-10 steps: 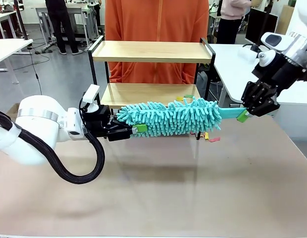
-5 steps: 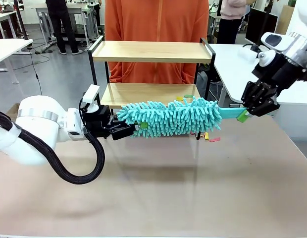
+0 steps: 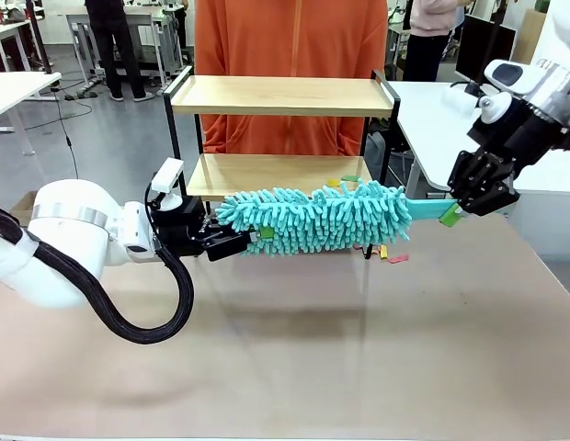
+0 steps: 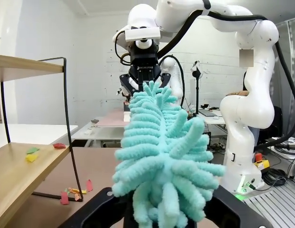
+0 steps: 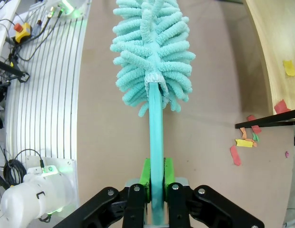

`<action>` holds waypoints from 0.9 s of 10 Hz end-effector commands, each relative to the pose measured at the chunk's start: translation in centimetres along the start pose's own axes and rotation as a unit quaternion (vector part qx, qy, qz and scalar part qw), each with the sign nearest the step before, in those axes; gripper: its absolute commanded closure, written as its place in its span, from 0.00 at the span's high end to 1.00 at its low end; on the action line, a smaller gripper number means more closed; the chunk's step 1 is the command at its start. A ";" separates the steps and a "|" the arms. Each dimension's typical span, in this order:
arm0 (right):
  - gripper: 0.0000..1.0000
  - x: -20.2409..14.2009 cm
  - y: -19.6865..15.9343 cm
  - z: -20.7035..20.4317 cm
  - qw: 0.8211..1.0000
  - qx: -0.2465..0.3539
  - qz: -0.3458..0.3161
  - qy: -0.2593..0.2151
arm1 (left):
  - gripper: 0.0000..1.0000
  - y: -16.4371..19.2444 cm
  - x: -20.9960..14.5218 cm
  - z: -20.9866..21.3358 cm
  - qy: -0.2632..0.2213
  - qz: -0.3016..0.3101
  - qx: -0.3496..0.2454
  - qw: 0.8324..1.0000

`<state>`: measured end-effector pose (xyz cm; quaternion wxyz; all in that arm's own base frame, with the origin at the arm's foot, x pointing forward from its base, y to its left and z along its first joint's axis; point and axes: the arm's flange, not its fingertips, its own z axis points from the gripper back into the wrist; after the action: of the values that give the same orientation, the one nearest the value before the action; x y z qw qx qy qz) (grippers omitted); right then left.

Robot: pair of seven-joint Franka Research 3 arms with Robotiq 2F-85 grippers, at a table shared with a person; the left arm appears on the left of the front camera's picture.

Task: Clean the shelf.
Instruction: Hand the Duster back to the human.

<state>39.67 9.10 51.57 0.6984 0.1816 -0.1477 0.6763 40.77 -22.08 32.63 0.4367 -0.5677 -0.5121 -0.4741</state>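
Holding teal duster [image 3: 314, 219] level above brown table [image 3: 359, 349], we have grippers at both ends. Our left gripper [image 3: 237, 241] clamped tight on fluffy tip. Our right gripper [image 5: 155, 190] has green pads [image 5: 145, 173] flanking handle [image 5: 156, 137]; gap too slight, we cannot tell whether squeezing or loose. Shelf [image 3: 280, 96] just behind duster at far edge, person in orange top [image 3: 290, 41] behind it. Paper scraps [image 5: 242, 142] on lower board and on table by shelf leg.
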 end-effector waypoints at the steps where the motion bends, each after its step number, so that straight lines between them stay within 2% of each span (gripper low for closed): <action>1: 0.73 0.0 0.0 0.0 1.000 0.000 0.000 0.000 | 0.00 0.0 0.1 -0.1 0.002 -0.001 0.001 1.000; 2: 0.73 -0.1 0.3 0.5 1.000 -0.001 0.000 -0.008 | 0.00 0.0 0.1 -0.1 0.002 -0.001 0.001 1.000; 3: 1.00 -0.1 0.7 1.3 1.000 -0.005 -0.002 -0.023 | 0.00 0.0 0.1 -0.1 0.002 -0.001 0.001 1.000; 4: 0.77 -0.4 1.3 2.7 0.999 -0.008 -0.003 -0.041 | 0.00 0.0 0.1 -0.1 0.002 -0.001 0.001 1.000; 5: 1.00 -0.9 2.0 4.4 0.998 -0.018 -0.010 -0.063 | 0.00 0.0 0.1 -0.1 0.002 -0.001 0.001 1.000; 7: 1.00 -2.8 3.9 8.8 0.987 -0.055 -0.046 -0.143 | 0.00 0.0 0.1 -0.1 0.002 -0.001 0.001 1.000; 9: 1.00 -5.4 5.9 12.0 0.971 -0.098 -0.092 -0.199 | 0.00 0.0 0.1 -0.1 0.002 -0.001 0.001 1.000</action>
<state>34.77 -0.41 60.47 0.7178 0.2434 -0.3002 0.5792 40.78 -22.11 32.48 0.4407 -0.5648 -0.5103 -0.4758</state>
